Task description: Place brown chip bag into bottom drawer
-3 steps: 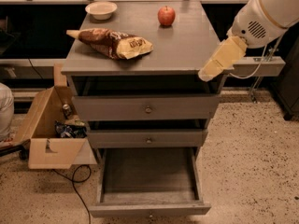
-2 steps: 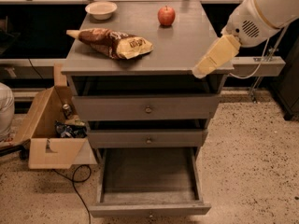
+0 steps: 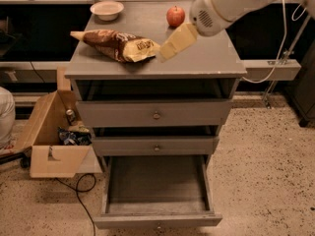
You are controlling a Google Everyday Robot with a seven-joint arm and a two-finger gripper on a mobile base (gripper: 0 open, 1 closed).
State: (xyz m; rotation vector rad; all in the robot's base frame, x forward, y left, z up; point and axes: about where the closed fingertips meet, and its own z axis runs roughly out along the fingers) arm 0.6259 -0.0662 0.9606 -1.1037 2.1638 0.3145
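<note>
The brown chip bag lies on its side on the left half of the grey cabinet top, its pale yellow end pointing right. My gripper, pale yellow at the end of a white arm, hangs above the top, right next to the bag's yellow end. It holds nothing. The bottom drawer is pulled out and nothing lies in it. The two shallower drawers above it are closed.
A white bowl and a red apple sit at the back of the cabinet top. An open cardboard box with clutter stands on the floor to the left, with a black cable beside it. A shelf rail runs to the right.
My gripper has swung left from beyond the cabinet's right edge to over the top, ending close to the chip bag's yellow end. The bag and drawers have not moved.
</note>
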